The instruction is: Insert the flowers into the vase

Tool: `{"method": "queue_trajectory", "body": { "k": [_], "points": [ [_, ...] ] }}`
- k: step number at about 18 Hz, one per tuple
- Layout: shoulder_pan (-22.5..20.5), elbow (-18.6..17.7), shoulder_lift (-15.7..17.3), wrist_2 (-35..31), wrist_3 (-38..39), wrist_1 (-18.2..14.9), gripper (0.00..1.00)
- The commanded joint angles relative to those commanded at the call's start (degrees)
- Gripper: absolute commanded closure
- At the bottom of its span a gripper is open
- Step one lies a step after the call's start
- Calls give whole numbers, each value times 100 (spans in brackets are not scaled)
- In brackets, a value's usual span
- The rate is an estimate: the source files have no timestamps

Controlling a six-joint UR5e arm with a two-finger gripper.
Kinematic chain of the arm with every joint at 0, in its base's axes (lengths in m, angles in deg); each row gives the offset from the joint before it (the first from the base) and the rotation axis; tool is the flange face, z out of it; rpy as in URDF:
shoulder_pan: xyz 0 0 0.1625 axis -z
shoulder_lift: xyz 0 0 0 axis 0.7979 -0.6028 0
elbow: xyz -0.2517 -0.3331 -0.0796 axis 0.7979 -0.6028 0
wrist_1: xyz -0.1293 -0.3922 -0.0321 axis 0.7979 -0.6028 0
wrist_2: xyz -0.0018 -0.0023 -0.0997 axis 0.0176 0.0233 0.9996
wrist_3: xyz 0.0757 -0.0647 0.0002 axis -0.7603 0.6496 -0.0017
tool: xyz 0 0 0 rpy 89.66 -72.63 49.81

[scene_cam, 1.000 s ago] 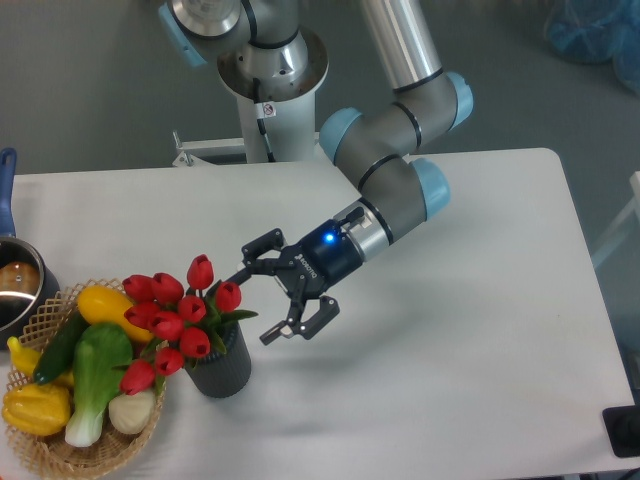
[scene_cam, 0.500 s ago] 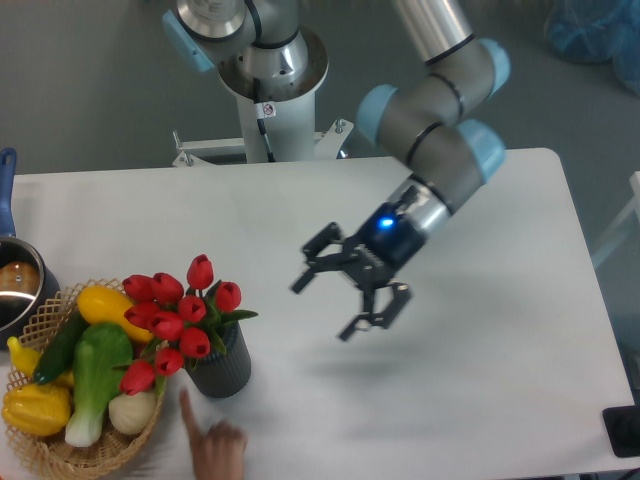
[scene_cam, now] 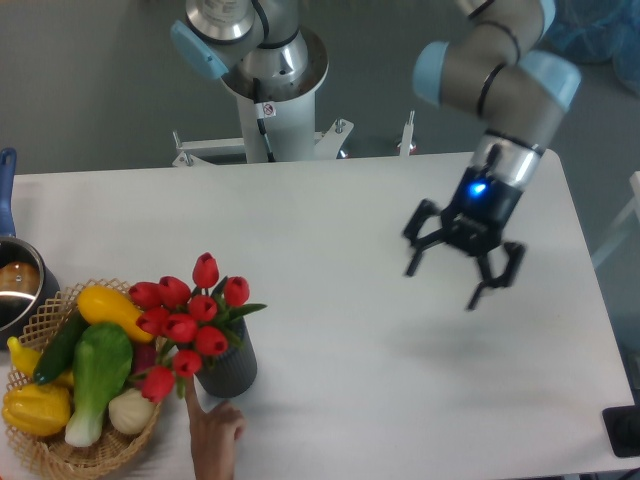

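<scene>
Spread wide and empty, fingers (scene_cam: 462,262) hang above the table (scene_cam: 330,230) well apart from the flowers (scene_cam: 190,320), which stand in the vase (scene_cam: 228,368) beside a basket (scene_cam: 50,310), so insertion looks finished and only retreat remains.

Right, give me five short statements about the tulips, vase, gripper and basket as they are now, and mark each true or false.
1. The red artificial tulips stand in the small dark grey ribbed vase. True.
2. The two-finger gripper is shut on the tulips. False: it is open and empty, far right of them.
3. A human hand points a finger at the vase's base. True.
4. The woven wicker basket is empty. False: it holds toy vegetables.
5. The vase lies tipped over. False: it stands upright.
</scene>
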Motion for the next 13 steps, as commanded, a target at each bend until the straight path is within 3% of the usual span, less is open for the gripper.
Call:
{"method": "queue_trajectory", "body": {
  "k": [9, 13],
  "points": [
    [-589, 26, 774, -2900, 194, -764, 0],
    [-1168, 44, 1178, -3421, -244, -1413, 0]
  ]
}}
